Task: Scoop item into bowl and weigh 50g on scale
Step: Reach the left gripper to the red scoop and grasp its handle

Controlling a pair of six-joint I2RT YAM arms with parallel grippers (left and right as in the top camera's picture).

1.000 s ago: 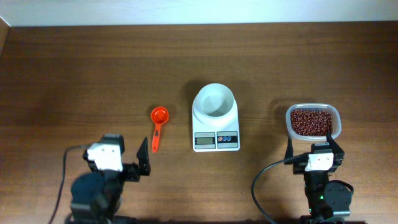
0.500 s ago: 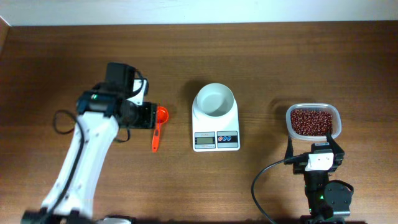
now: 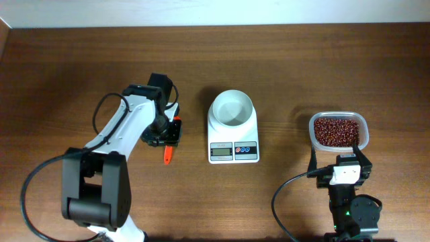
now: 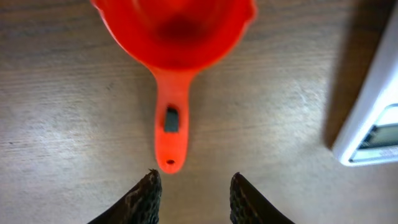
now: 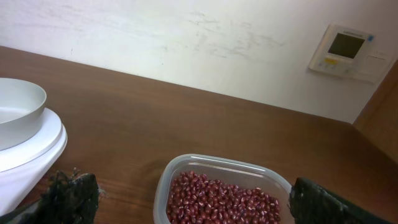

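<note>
Orange plastic forms the scoop (image 4: 171,118), judged light, stiff and slightly slick. Its narrow handle, just ahead of the left end effector (image 4: 194,183), is where it is best gripped, across its width. That end effector's fingers are seen parted, with nothing between them. The right end effector (image 5: 196,198) is spread wide, with the beans (image 5: 221,202) directly ahead of it in a clear tub (image 5: 186,163); being loose, they are likely to roll and spill. The bowl (image 3: 232,109) on the scale (image 3: 233,152), to the left end effector's right, is shown whole only from overhead, where the scoop's cup is mostly hidden. The gap between handle and fingertips is shown only by the left wrist view.
</note>
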